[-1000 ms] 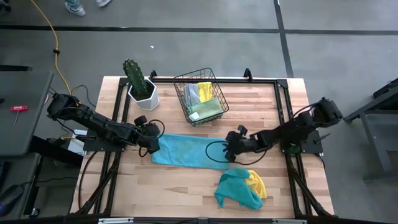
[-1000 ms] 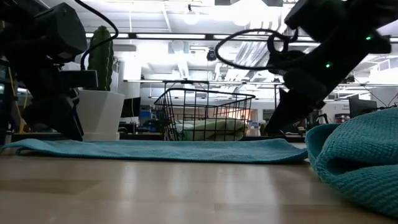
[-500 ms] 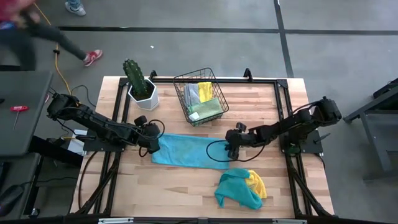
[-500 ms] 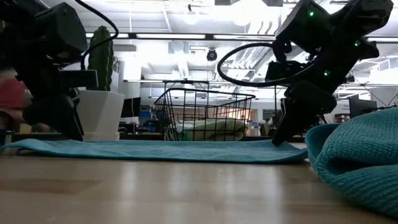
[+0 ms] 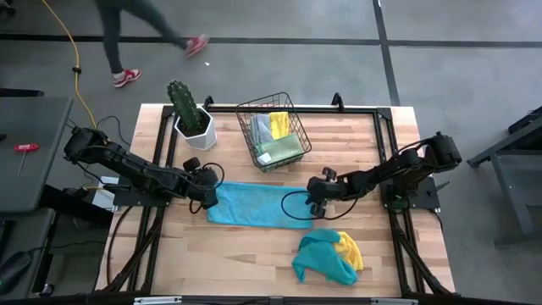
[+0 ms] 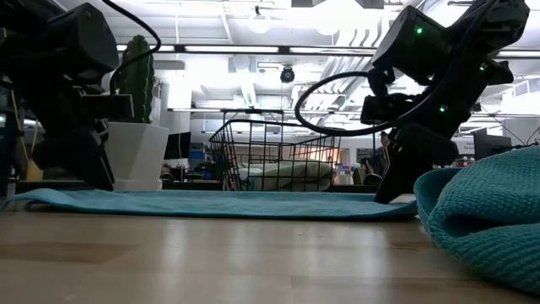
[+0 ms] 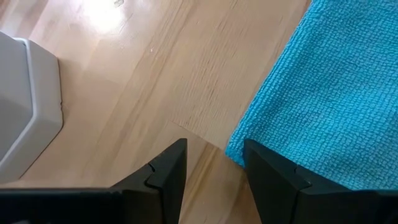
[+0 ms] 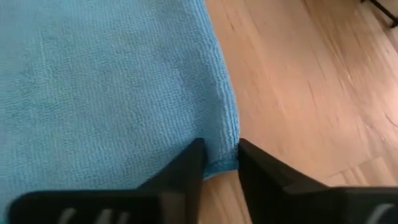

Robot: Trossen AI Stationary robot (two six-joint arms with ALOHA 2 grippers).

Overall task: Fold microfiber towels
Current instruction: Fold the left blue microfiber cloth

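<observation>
The teal towel (image 5: 254,205) lies spread flat mid-worktop (image 5: 237,254), ready for folding. The left gripper (image 7: 214,163) has its fingers spread astride the towel's corner. The right gripper (image 8: 219,155) sits at the opposite end, fingers straddling that corner, narrowly parted, apparently closing to pinch it. 2 crumpled towels (image 5: 330,256) wait nearby.

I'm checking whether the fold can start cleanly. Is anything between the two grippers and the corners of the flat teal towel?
Nothing visible. The left gripper straddles one corner of the flat teal towel, the right gripper its other end's corner. The crumpled towels lie apart, nearer the table's front edge.
</observation>
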